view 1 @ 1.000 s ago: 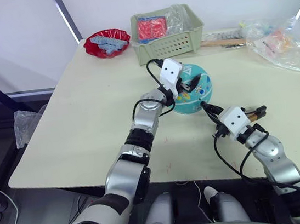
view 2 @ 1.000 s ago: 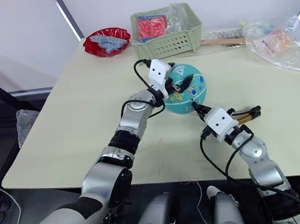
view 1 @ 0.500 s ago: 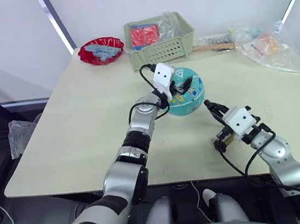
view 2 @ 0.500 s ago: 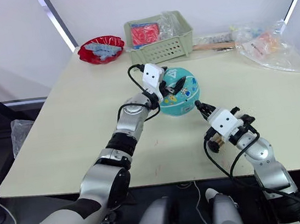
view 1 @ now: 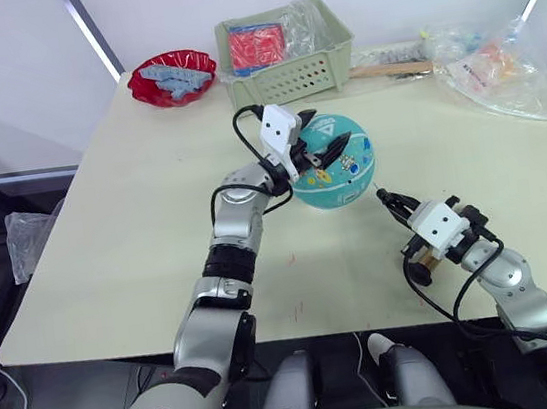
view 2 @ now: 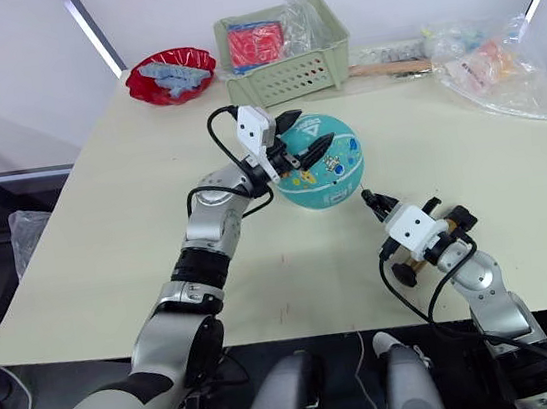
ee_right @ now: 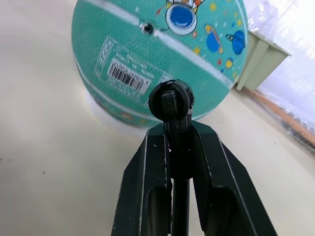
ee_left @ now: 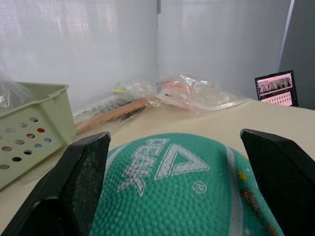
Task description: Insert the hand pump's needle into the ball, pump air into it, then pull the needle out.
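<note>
The left hand (view 1: 322, 148) is wide open, its two black fingers (ee_left: 81, 172) standing on either side of the upper part of the ball (view 1: 341, 163); whether they touch the rubber is not clear. The ball is teal with a white logo and small cartoon prints, and it sits on the worktop (view 1: 135, 223) near the middle, in front of the green basket (view 1: 284, 57).

The right hand (ee_right: 177, 142) is closed, its fingers clamped on the black fitting at the end of the pump's hose. This fitting points toward the ball but is apart from it; the thin needle itself is only faintly visible at its tip. On the ball's side that faces this hand there are a small dark valve hole (ee_right: 146, 28) and a barcode label (ee_right: 129, 76). The pump (view 2: 431, 249) is at the right wrist, mostly hidden, with only a black end piece and a bit of bronze showing.

The green basket holds something red in clear plastic wrap (view 1: 258, 45). Beside it, a red bowl (view 1: 172, 82) holds grey-blue pieces. At the far right of the worktop lie clear plastic bags (view 1: 503, 73) with colourful contents.
</note>
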Motion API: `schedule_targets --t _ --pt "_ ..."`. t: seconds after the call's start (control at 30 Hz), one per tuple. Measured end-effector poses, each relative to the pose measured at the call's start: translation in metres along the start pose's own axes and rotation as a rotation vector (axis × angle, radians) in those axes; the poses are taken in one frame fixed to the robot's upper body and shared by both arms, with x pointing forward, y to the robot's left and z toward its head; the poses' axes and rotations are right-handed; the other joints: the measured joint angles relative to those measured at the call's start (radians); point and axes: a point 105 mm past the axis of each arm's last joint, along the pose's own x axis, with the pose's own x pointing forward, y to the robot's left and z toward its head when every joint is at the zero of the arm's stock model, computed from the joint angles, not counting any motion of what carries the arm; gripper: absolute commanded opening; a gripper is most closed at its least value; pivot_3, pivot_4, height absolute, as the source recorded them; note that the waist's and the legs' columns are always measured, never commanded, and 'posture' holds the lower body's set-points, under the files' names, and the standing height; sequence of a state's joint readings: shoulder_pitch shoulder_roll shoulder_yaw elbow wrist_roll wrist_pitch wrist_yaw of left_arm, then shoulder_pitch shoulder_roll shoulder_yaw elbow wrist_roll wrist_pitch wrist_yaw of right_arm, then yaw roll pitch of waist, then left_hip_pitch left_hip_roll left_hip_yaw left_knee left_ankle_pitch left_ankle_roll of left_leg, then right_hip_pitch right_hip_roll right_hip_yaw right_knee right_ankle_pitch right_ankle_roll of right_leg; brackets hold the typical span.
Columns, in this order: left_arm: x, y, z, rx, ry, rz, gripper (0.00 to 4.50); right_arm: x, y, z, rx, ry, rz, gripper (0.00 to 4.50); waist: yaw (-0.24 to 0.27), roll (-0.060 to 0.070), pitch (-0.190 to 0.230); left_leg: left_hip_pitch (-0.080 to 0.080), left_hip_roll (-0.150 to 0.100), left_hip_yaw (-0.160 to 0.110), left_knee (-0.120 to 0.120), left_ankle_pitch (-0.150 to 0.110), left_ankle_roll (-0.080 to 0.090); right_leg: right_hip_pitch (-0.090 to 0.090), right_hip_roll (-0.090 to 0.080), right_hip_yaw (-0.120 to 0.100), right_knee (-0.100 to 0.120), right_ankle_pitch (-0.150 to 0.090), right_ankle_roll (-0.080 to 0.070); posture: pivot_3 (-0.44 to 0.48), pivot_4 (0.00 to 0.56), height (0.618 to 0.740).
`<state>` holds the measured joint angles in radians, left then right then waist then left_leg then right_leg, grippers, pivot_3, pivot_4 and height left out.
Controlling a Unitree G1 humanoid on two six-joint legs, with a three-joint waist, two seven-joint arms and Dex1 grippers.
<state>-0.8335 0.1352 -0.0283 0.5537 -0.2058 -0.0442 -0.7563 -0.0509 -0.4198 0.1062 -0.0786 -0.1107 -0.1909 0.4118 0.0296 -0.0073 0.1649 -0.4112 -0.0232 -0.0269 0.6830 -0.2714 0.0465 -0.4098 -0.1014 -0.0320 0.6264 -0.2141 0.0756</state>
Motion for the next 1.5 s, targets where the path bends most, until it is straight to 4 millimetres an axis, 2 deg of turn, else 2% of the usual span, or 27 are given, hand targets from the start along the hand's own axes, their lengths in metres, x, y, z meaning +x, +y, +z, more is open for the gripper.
schedule_targets --t 0.13,0.27,0.3,0.4,0.5,0.67,0.9,1.17,1.4,1.5 --pt "-0.008 0.002 0.024 0.027 -0.052 -0.048 4.50 -0.001 0.000 -0.005 -0.008 0.009 0.018 0.04 -0.016 0.000 0.001 -0.003 0.000 0.000 0.000 0.001 -0.002 -0.003 0.000 0.000 0.000 0.000 0.000 0.000 0.150 0.738" --pt "-0.030 -0.001 0.037 0.058 -0.060 -0.135 4.50 -0.003 -0.001 -0.011 -0.019 0.022 0.034 0.04 -0.024 0.000 0.001 -0.002 0.000 0.000 0.000 0.001 -0.002 -0.003 0.001 0.001 0.001 0.000 0.000 0.000 0.150 0.738" --pt "-0.036 -0.002 0.036 0.061 -0.049 -0.154 4.50 -0.003 -0.001 -0.011 -0.022 0.019 0.038 0.04 -0.025 0.001 0.001 -0.002 0.000 0.000 0.000 0.001 -0.002 -0.003 0.001 0.001 0.001 0.000 0.000 0.000 0.150 0.738" --pt "-0.078 -0.005 0.027 0.056 0.041 -0.261 4.50 -0.010 -0.010 -0.022 -0.044 0.054 0.041 0.04 -0.039 0.002 0.003 -0.001 0.001 0.000 0.000 0.001 -0.002 -0.003 0.002 0.002 0.001 0.000 0.000 0.000 0.150 0.738" --pt "-0.093 -0.012 0.026 0.041 0.056 -0.316 4.50 -0.009 -0.014 -0.023 -0.048 0.048 0.034 0.04 -0.035 0.001 0.004 -0.001 0.002 0.001 0.000 0.002 -0.002 -0.003 0.001 0.003 0.001 0.001 -0.001 0.000 0.150 0.738" --pt "-0.138 -0.024 0.021 -0.004 0.125 -0.418 4.50 -0.010 -0.022 -0.029 -0.055 0.059 0.020 0.04 -0.042 0.001 0.005 0.000 0.006 0.005 0.000 0.001 -0.002 -0.004 0.002 0.007 0.002 0.001 -0.002 0.000 0.150 0.738" --pt "-0.178 -0.037 0.014 -0.066 0.218 -0.481 4.50 -0.009 -0.037 -0.036 -0.040 0.070 -0.022 0.04 -0.041 0.001 0.005 0.007 0.009 0.018 0.000 -0.001 0.003 -0.004 0.005 0.019 0.004 0.002 -0.003 0.000 0.150 0.738" --pt "-0.202 -0.041 0.005 -0.096 0.267 -0.462 4.50 -0.008 -0.052 -0.045 -0.047 0.094 -0.052 0.04 -0.043 -0.002 0.007 0.014 0.011 0.025 0.000 -0.002 0.004 -0.004 0.006 0.026 0.011 0.000 -0.006 0.000 0.150 0.738" --pt "-0.207 -0.039 0.005 -0.104 0.261 -0.425 4.50 -0.003 -0.074 -0.044 -0.069 0.089 -0.116 0.04 -0.042 -0.003 0.007 0.015 0.011 0.025 0.001 -0.002 0.004 -0.004 0.006 0.026 0.014 0.000 -0.007 0.000 0.150 0.738" --pt "-0.207 -0.041 0.006 -0.105 0.252 -0.426 4.50 -0.002 -0.076 -0.043 -0.081 0.086 -0.115 0.04 -0.042 -0.003 0.007 0.015 0.012 0.024 0.001 -0.002 0.004 -0.004 0.006 0.026 0.014 0.000 -0.007 0.000 0.150 0.738"
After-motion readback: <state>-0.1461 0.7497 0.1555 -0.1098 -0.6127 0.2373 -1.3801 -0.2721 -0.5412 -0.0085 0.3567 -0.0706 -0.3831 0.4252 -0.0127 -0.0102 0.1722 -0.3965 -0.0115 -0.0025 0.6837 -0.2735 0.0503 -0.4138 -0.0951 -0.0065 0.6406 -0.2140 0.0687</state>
